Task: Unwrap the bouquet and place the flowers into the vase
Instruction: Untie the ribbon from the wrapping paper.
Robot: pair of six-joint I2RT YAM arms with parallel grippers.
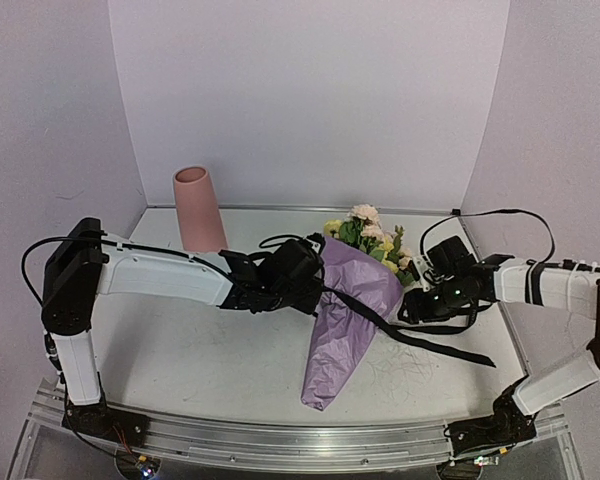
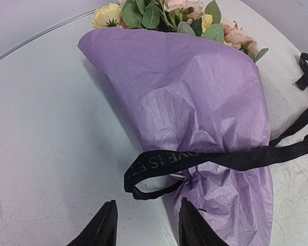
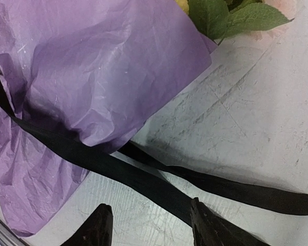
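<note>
The bouquet (image 1: 348, 315) lies flat on the surface (image 1: 200, 350), wrapped in its crinkled lilac paper cone (image 2: 195, 102). Its pointed tip faces the near edge and the flowers (image 1: 370, 235) spill out of the far, open end. They are cream, pink and yellow blooms with green leaves.

The left claw (image 1: 316, 288) sits just beside the bouquet's left flank, level with the cone's pinched waist. In the left wrist view its two fingers (image 2: 100, 228) stand moderately apart with bare surface between them, gripping nothing. One finger's tip overlaps the paper's edge just below the waist, though whether it touches the paper cannot be told.

A black ribbon (image 2: 220, 159) crosses the bouquet at that waist, and its looped end lies just beyond the left claw's tips. Whether the ribbon is knotted cannot be told.

The right claw (image 1: 412, 306) hovers low near the bouquet's right side, below the flower heads. Its fingers (image 3: 95, 230) are spread wide over the surface. Two ribbon tails trail away from the bouquet here. One strand runs up against the inner edge of a finger but is not pinched.

The vase (image 1: 198, 210) stands upright well to the left of the bouquet and farther back, apart from both claws.
</note>
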